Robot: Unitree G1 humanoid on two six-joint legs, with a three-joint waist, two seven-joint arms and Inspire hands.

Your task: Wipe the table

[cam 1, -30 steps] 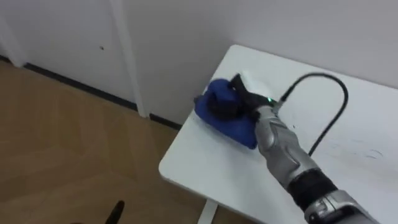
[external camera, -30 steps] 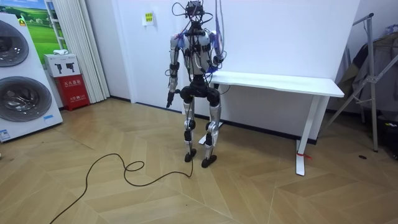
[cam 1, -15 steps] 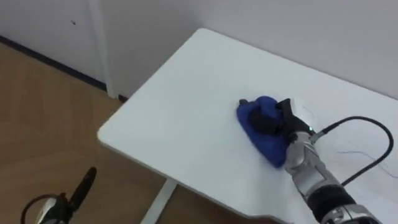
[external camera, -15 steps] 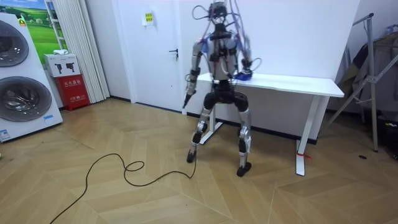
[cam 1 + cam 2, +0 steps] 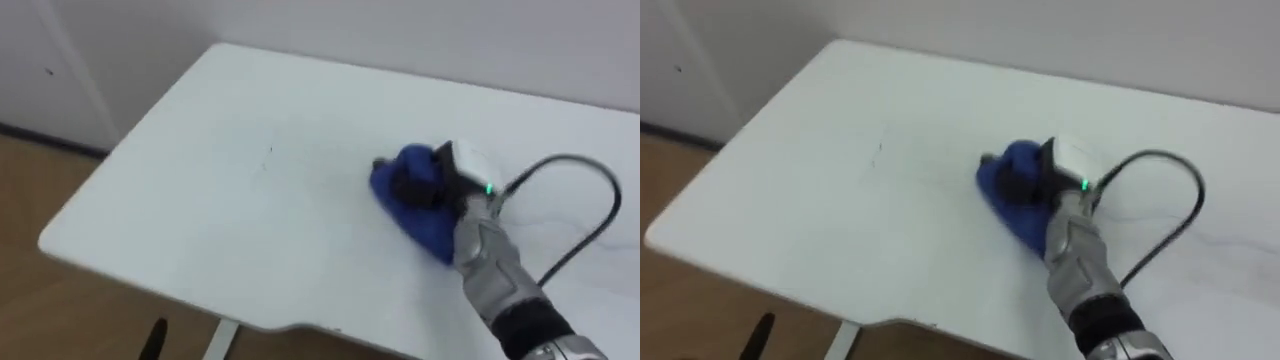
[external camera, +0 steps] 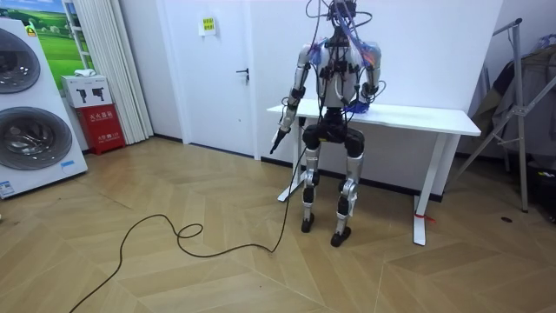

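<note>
Robot stands at the front edge of the white desk [image 5: 190, 210], near its left end, facing the wall.

Right hand [image 5: 425, 187]: resting on the desktop, dark fingers curled over and into a bunched blue cloth [image 5: 428, 228], which it grips.

Cloth position: flat on the desktop under that hand, roughly midway between front and back edges and well in from the left-end corners.

Left hand [image 6: 280, 139]: hanging at the robot's side, in front of the desk's front edge, near its left end. I cannot tell how its fingers are set.

Handling assessment: the cloth looks soft, light and limp. It will fold and drag rather than slide as one piece, and may creep out from under the palm. The best hold is judged to be the bunched top, pressed down as it is swept. No breakage risk.

Surface: a small dark mark [image 5: 268, 152] lies left of the cloth.
</note>
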